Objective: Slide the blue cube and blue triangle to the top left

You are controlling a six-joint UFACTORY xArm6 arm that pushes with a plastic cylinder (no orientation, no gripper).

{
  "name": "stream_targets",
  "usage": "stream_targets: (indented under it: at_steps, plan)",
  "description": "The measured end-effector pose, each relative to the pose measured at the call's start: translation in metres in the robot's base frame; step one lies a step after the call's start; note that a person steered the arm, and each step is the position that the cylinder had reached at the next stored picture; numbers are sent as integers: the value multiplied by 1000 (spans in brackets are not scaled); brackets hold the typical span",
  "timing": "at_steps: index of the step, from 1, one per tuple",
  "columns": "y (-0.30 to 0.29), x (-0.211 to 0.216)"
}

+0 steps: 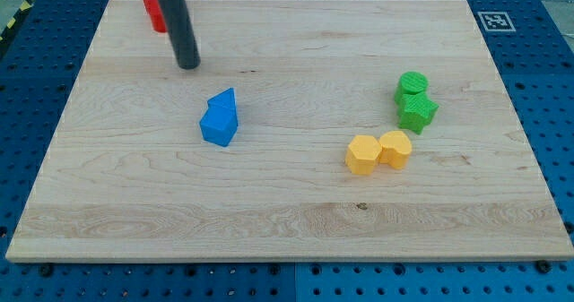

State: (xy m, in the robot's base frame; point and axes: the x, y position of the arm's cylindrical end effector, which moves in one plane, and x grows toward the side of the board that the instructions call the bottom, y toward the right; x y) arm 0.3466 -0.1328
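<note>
The blue cube (216,125) and the blue triangle (226,103) sit pressed together left of the board's middle, the triangle just above and to the right of the cube. My tip (188,66) rests on the wood above and to the left of them, a short gap away and not touching. The dark rod rises from it to the view's top edge.
Two red blocks lie at the board's top left, partly behind the rod. Two green blocks (414,100) stand at the right. Two yellow blocks (378,151) lie below them. A marker tag (494,21) sits at the top right corner.
</note>
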Motion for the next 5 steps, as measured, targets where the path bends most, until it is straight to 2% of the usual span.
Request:
stream_targets:
  at_steps: [2, 5]
  plan:
    - [78, 34]
    - [91, 106]
